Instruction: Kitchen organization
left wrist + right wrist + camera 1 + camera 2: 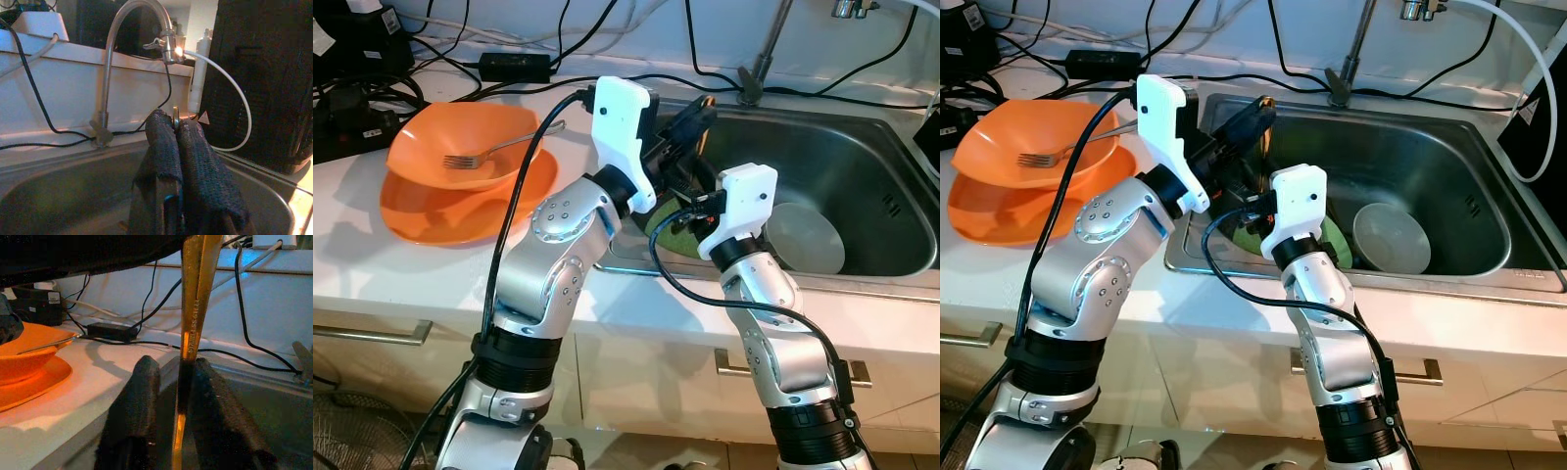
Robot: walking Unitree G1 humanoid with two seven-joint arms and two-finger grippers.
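A steel sink set into a white counter is shown, with both silver arms raised over its near left corner. The left gripper is seen in the left wrist view with its two black fingers pressed together on the thin end of a metal utensil, of which a small rounded tip projects between the fingertips, with the curved faucet beyond. In the right wrist view the same utensil appears as a long golden handle with stamped lettering, standing nearly upright between the right gripper; its fingers are set on either side of the handle, still open around it, with a clear gap between the left finger and the handle. The utensil is thus held in the air above the sink's left edge, between the two grippers. On the sink floor, a round grey bowl lies to the right, and a green item is partly hidden behind the right arm. On the counter to the left, an orange bowl is stacked on an orange plate, and a fork rests in the bowl. Black cables are spread along the back of the counter.
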